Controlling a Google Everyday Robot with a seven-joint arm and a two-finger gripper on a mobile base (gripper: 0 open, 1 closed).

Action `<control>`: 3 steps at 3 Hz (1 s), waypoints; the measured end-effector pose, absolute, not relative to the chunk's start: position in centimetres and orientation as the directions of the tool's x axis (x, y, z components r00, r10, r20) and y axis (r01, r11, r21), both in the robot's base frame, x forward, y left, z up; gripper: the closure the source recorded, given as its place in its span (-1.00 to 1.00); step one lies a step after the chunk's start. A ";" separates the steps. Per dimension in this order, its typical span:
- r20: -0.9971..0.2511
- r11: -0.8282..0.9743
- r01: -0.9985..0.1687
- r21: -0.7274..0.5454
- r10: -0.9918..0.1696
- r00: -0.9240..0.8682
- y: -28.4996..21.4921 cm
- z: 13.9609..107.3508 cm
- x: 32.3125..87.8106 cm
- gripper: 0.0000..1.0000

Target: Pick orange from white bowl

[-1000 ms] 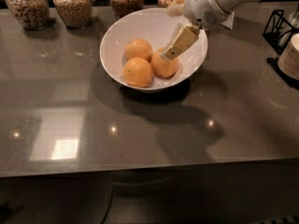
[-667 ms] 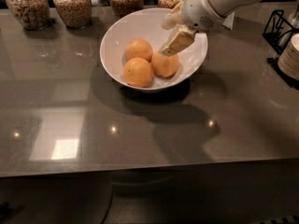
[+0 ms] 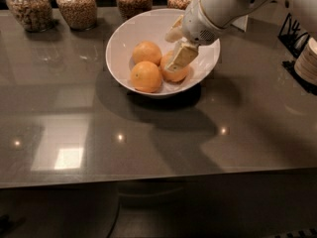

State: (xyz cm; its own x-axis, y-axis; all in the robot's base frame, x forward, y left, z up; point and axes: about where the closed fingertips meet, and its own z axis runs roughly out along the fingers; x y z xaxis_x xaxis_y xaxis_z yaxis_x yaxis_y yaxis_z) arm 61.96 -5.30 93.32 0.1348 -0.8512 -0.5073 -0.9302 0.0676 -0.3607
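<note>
The white bowl (image 3: 124,38) stands on the grey table and holds three oranges. One orange (image 3: 146,52) lies at the back, one (image 3: 146,77) at the front left, and one (image 3: 177,74) at the right. My gripper (image 3: 177,44) reaches in from the upper right and hangs open just over the right orange. Its near finger (image 3: 182,56) covers part of that orange's top. The far finger (image 3: 174,33) is against the bowl's inner wall side. I cannot tell whether the fingers touch the fruit.
Several glass jars of grains (image 3: 77,5) line the table's far edge behind the bowl. A stack of pale dishes (image 3: 308,61) and a black wire rack (image 3: 292,31) stand at the right edge. The table's front edge (image 3: 148,180) runs across the lower part of the view.
My gripper has moved left and down inside the bowl, from higher above the right orange to just over it. The oranges and bowl have not moved.
</note>
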 end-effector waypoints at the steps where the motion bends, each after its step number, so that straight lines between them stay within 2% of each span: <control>1: -0.460 0.042 -0.937 -0.346 -0.878 0.131 -5.2 91.1 63.4 -0.42; 3: -0.414 0.036 -0.941 -0.337 -0.903 0.114 -6.0 89.1 64.9 -0.38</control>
State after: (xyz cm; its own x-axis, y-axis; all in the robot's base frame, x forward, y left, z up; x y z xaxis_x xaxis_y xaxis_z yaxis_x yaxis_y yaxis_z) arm 64.86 -5.96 89.13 0.1136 -0.9030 -0.4145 -0.9408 0.0364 -0.3371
